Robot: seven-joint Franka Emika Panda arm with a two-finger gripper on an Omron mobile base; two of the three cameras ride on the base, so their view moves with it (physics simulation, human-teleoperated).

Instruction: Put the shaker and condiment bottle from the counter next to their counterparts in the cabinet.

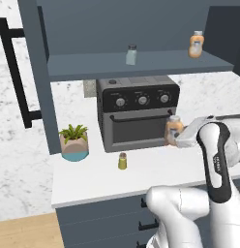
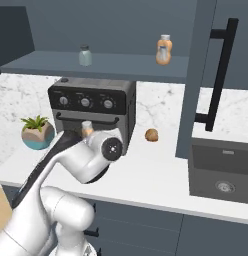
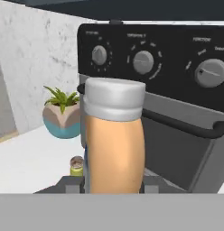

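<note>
Bottle gripped in front of the oven

The gripper (image 3: 113, 182) is closed around the orange bottle (image 3: 114, 144) (grey cap up), just before the oven (image 1: 139, 112). The shaker (image 1: 122, 161) stands on the counter (image 1: 93, 179), near the plant (image 1: 74, 141); its counterparts, the grey shaker (image 1: 131, 54) and second bottle (image 1: 196, 44), sit on the cabinet (image 1: 136, 64) shelf.

The white arm (image 1: 216, 160) is raised from the base and bent at the elbow, with the forearm stretched level and forward. The gripper (image 1: 176, 138) is held sideways at the end of the wrist and is closed around the condiment bottle (image 3: 114, 144), which is kept upright between the fingers
</note>
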